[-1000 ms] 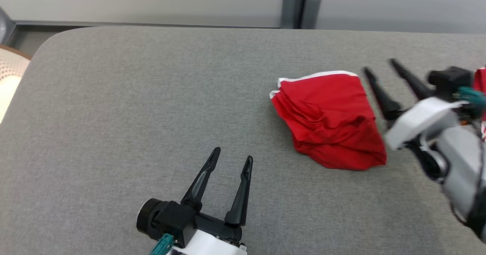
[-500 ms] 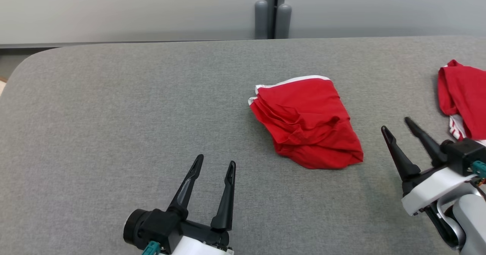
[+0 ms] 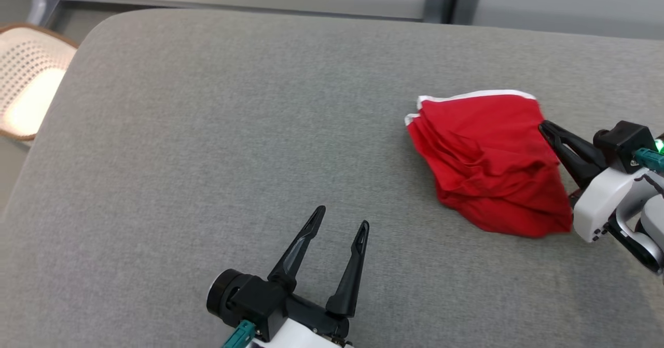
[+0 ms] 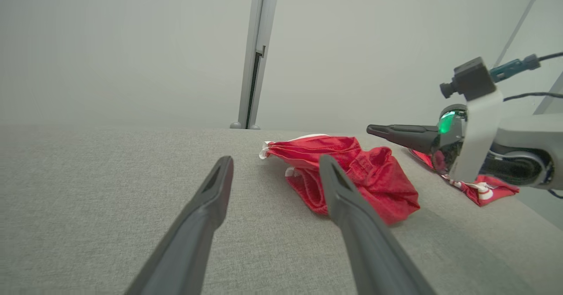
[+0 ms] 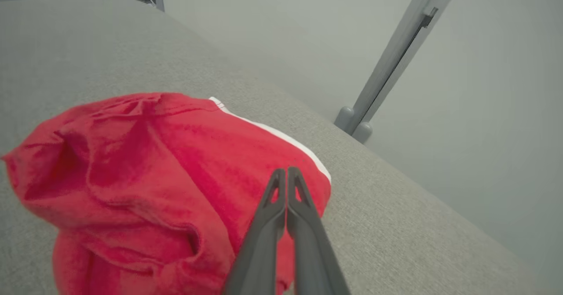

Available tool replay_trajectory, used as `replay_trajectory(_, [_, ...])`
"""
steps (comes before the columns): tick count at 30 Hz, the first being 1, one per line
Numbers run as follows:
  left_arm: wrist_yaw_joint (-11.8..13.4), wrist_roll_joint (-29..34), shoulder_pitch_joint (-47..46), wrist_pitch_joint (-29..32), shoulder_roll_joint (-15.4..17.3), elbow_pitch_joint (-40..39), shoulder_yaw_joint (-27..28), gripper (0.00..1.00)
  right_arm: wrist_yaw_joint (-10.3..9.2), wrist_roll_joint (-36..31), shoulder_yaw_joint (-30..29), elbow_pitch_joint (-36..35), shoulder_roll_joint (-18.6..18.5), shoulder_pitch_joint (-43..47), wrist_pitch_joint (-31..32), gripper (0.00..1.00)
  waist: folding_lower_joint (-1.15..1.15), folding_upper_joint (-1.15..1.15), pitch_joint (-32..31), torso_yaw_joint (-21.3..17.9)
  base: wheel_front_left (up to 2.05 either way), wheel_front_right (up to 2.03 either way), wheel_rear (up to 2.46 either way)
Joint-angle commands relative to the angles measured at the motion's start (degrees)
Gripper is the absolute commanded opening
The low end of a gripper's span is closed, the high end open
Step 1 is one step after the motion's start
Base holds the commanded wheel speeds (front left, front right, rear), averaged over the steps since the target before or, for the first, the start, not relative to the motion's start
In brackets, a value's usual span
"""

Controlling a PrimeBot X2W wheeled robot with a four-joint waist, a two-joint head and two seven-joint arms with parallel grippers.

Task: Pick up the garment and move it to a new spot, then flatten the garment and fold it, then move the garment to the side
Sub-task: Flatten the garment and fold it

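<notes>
Lying bunched toward the right side of the grey upholstered surface [image 3: 207,130]: red garment [image 3: 482,161] with white trim. Pointing the right gripper [image 3: 543,126] at the garment's right edge, fingers clamped tightly together, tips hovering over the fabric, pinching no cloth visibly. Hanging the left gripper [image 3: 343,216] near the front, well apart from the garment, fingers spread wide, grasping nothing. Showing farther right, a second red cloth [image 4: 497,189].
</notes>
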Motion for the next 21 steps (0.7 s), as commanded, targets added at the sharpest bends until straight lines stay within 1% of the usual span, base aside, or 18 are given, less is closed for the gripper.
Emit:
replay_trajectory(1, [-0.1,-0.4,-1.0,-0.2,0.2,0.4,-0.3,1.0,-0.06,2.4,3.5,0.7,-0.7,-1.4,-0.4,0.0,0.0,0.0,1.5,2.0,0.0,0.0,0.0])
replay_trajectory(4, [0.1,-0.6,-1.4,-0.2,0.2,0.8,-0.5,1.0,-0.06,7.0,10.7,0.1,-1.1,-2.9,-1.0,0.0,0.0,0.0,1.6,2.4,0.0,0.0,0.0])
replay_trajectory(7, [0.5,-0.7,-1.4,-0.3,0.2,0.6,0.0,1.0,-0.05,10.7,14.5,-2.5,-1.3,-3.2,-2.0,0.0,0.0,0.0,1.6,2.0,0.0,0.0,0.0])
replay_trajectory(10, [0.3,-0.8,-1.4,-0.3,0.2,0.5,-0.1,1.0,-0.05,11.9,15.8,-5.6,-1.5,-0.9,-2.1,0.0,0.0,0.0,1.0,1.3,0.0,0.0,0.0])
replay_trajectory(13, [0.1,-0.8,-1.4,-0.3,0.2,0.8,-0.3,1.0,-0.04,9.3,15.9,-9.8,-1.6,3.6,1.9,0.0,0.0,0.0,0.3,0.8,0.0,0.0,0.0])
replay_trajectory(15, [0.0,-0.9,-1.4,-0.3,0.2,0.9,-0.3,1.0,-0.07,8.7,15.7,-13.0,-2.2,4.7,3.1,0.0,0.0,0.0,0.0,0.7,0.0,0.0,0.0])
replay_trajectory(17, [0.0,-0.9,-1.6,-0.3,0.2,0.9,-0.5,1.0,-0.06,10.4,15.6,-14.8,-3.1,3.7,1.2,0.0,0.0,0.0,-0.2,1.0,0.0,0.0,0.0])
replay_trajectory(19, [0.3,-1.0,-1.5,-0.3,0.2,0.4,-0.5,1.0,-0.06,13.3,15.7,-15.0,-3.6,1.3,-1.3,0.0,0.0,0.0,-0.2,1.4,0.0,0.0,0.0])
replay_trajectory(21, [0.5,-1.0,-1.2,-0.3,0.2,0.2,-0.4,1.0,-0.06,14.0,15.6,-14.5,-3.8,0.2,-1.9,0.0,0.0,0.0,-0.1,1.7,0.0,0.0,0.0])
